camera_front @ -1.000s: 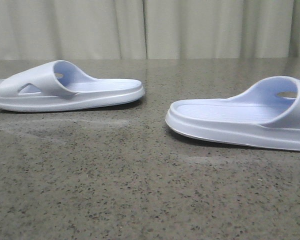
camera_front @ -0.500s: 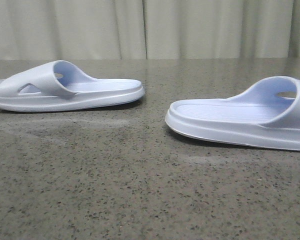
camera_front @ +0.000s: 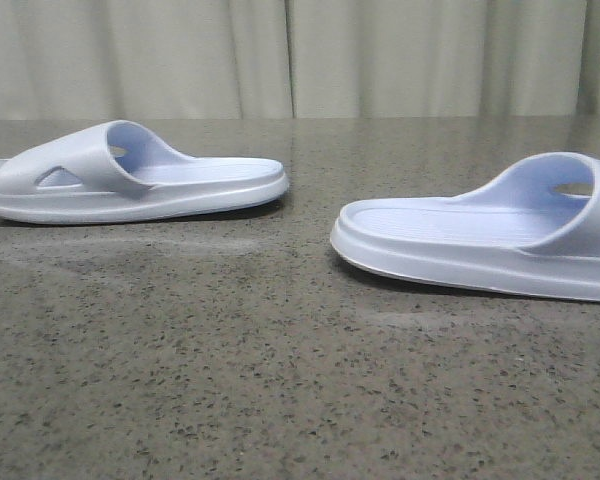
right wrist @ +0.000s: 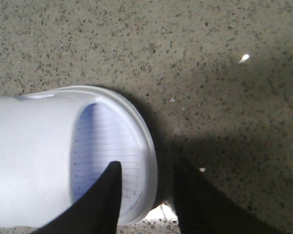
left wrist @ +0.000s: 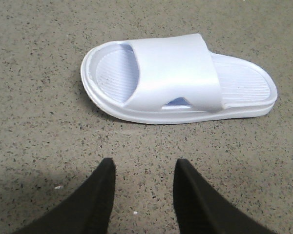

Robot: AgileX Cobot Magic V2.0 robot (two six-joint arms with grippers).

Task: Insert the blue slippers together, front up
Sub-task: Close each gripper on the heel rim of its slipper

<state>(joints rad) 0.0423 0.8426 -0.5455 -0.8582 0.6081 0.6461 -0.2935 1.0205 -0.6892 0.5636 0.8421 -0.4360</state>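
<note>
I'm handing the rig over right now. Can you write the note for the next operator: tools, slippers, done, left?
Left tool: open, empty, above the table, short of the left slipper.
Right tool: open, straddling the end rim of the right slipper, not closed on it.
Both slippers lie sole-down, apart, heels toward each other.
Done: nothing gripped or joined.
Left: grasp both, bring them together, fronts up.

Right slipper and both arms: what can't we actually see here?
- Right slipper: toe end cut off by the front view's right edge; right wrist view shows one blurred end only.
- Left slipper: toe tip cut at the left edge.
- Both arms: absent from the front view.
- Right gripper: contact with the slipper unclear.
</note>
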